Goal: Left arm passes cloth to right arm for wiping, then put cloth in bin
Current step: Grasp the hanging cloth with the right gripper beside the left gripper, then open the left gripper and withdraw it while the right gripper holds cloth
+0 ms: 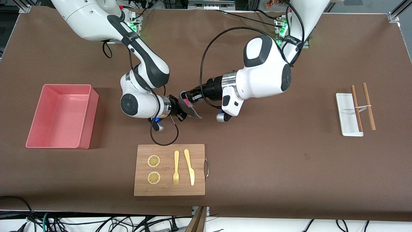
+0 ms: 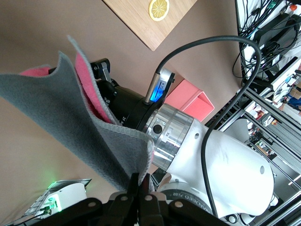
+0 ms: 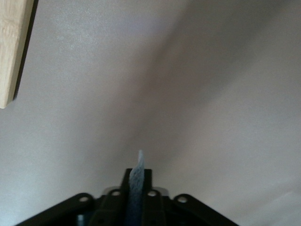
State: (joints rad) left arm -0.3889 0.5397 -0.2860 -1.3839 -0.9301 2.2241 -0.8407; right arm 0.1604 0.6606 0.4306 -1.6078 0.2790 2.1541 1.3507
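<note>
— Two grippers on one cloth (image 1: 190,108), is that right?
— Yes. The soft grey square, fuzzy on one face and red-pink on the other, hangs in the air between them, over bare brown table just above the wooden board (image 1: 169,169). The left gripper (image 2: 139,181) is clenched on one grey corner; its black fingers pinch the fabric flat.
— And the right gripper (image 1: 181,108)?
— Its fingers are clamped on another edge; the right wrist view shows a thin strip of grey cloth standing up between them.
— How does the fabric hang?
— Folded and draped, the pink underside showing inside the fold, the felt-like grey outside with a neat stitched hem.
— Where is the bin (image 1: 61,116)?
— Toward the right arm's end of the table: a pink rectangular plastic tub with smooth straight walls, well apart from the cloth.
— Anything on the board?
— Two round lemon slices (image 1: 154,169), a pale yellow fork (image 1: 176,167) and knife (image 1: 189,166), lying flat on the light wood grain.
</note>
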